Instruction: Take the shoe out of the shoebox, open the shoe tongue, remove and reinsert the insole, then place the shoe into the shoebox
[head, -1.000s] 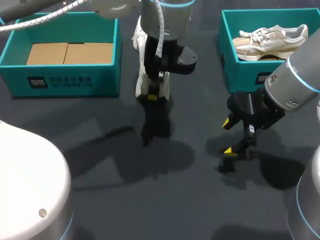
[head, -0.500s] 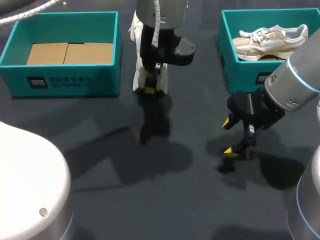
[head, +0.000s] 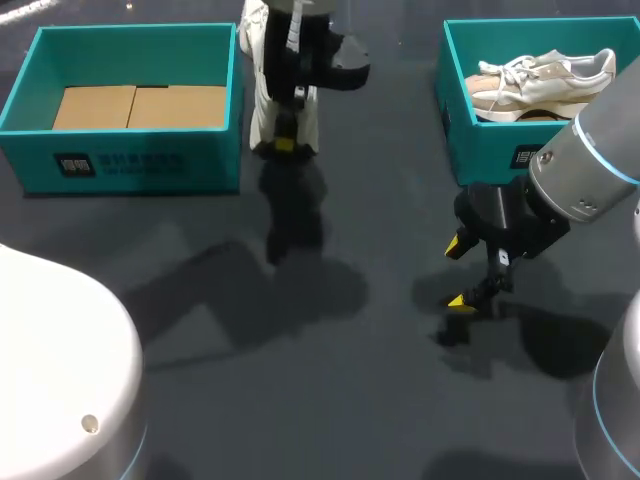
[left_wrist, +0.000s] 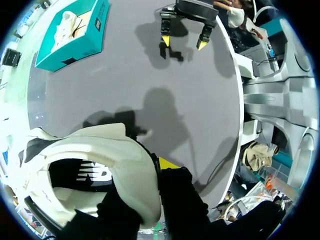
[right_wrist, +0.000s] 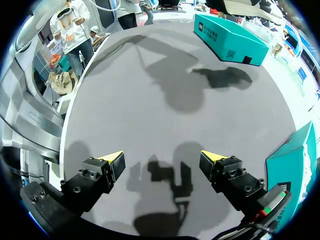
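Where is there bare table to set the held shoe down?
The widest bare table lies mid-table, between the left shoebox, the held shoe and the open right pincer. The left shoebox's cardboard floor is also free. Crowded: the right shoebox holds another shoe, with the right pincer before it.

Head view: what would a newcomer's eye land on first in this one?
The white shoe, held off the table by the left gripper next to the left box, whose floor shows only cardboard. After that, the beige shoe lying in the right box, and the right gripper hanging open over the dark table in front of that box.
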